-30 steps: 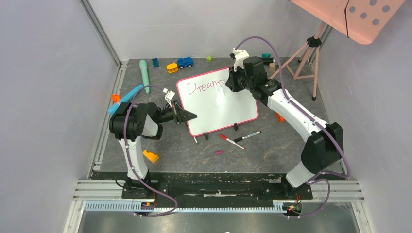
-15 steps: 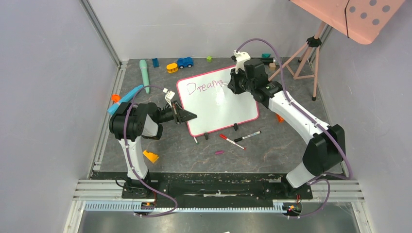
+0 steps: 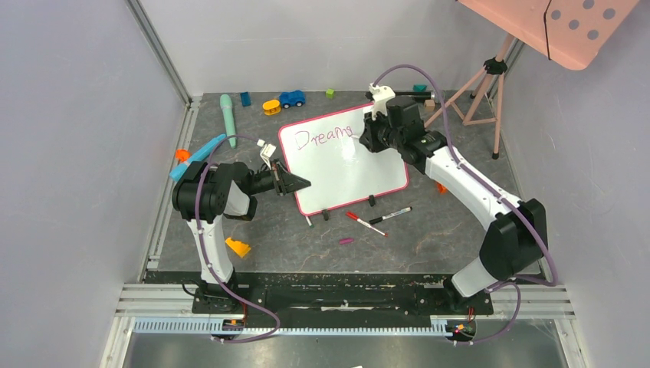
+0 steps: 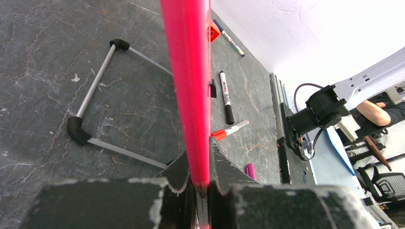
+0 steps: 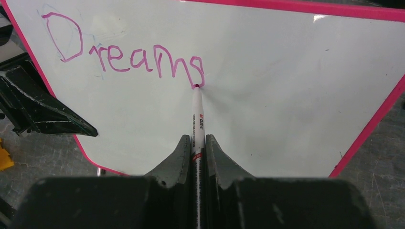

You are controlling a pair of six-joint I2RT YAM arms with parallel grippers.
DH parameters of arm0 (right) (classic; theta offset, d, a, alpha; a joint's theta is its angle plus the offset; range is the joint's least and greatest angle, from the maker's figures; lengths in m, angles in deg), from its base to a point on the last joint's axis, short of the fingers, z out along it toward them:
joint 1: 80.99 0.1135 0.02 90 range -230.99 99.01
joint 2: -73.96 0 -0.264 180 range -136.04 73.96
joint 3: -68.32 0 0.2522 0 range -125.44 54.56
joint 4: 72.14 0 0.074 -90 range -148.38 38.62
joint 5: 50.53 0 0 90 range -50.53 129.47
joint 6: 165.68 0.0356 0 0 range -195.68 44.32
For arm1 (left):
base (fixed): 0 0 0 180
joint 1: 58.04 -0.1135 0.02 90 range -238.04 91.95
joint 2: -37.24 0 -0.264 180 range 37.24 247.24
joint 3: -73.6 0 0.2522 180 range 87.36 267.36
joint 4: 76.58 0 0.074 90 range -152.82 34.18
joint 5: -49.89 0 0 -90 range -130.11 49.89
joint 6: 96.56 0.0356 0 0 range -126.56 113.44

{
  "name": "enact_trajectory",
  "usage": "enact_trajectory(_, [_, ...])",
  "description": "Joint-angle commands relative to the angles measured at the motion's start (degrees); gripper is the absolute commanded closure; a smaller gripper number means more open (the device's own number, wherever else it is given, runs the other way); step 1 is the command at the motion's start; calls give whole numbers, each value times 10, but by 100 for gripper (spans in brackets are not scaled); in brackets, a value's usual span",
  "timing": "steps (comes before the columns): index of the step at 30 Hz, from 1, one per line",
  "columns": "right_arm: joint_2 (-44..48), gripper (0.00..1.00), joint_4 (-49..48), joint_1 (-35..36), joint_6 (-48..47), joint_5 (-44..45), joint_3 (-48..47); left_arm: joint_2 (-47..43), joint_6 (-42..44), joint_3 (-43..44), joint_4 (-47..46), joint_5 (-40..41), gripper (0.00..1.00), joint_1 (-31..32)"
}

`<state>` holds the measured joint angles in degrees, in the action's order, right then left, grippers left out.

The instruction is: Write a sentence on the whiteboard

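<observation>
The whiteboard [image 3: 345, 172] with its pink-red frame stands tilted in the middle of the table. My left gripper [image 3: 300, 184] is shut on the board's left frame edge [image 4: 188, 86], the pink strip running up from between its fingertips [image 4: 200, 164]. Purple writing of the sentence [image 3: 323, 136] reads "Dreams" along the top of the whiteboard [image 5: 267, 95]. My right gripper [image 5: 197, 143] is shut on a white marker [image 5: 197, 114]. Its tip touches the board at the end of the last letter of the sentence [image 5: 129, 55]. In the top view the right gripper [image 3: 371, 130] sits over the board's upper right part.
A red-capped marker [image 3: 365, 223], a black marker [image 3: 391, 215] and a purple cap [image 3: 346, 241] lie in front of the board. An orange piece [image 3: 238, 247] lies near the left arm. Small toys [image 3: 291, 98] and a teal object [image 3: 228, 119] lie at the back; a tripod [image 3: 479, 92] stands back right.
My right gripper with the marker has shifted a little toward the front of the board, writing the end of the word. The left gripper and the board have not moved.
</observation>
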<state>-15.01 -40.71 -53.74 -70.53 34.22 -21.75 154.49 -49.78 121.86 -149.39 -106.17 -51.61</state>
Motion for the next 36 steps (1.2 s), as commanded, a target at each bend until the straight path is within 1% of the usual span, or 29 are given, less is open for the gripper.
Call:
enact_trajectory(1, [41,100,-15,-2,4,-4,-6,22,112,-2,-27,12,98,-12])
enact_trajectory(6, [78,100,-26,-1,4,-7,14,23,112,-3,-26,13,98,-12])
enact_trajectory(11, [95,100,-36,-2,11,0,48,23,112,-2,-26,14,98,-12])
enact_trajectory(18, [114,100,-47,4,43,78,81,24,111,-1,-26,12,98,-12])
enact_trajectory(21, [121,100,-60,31,35,88,95,24,111,-1,-26,14,98,-12])
enact_trajectory(24, [112,100,-63,87,11,108,93,23,113,-2,-26,15,98,-12])
enact_trajectory(28, [101,100,-92,134,15,98,105,24,113,-3,-26,15,98,-12])
enact_trajectory(36, [59,100,-127,162,0,97,90,24,112,-2,-26,12,98,-11])
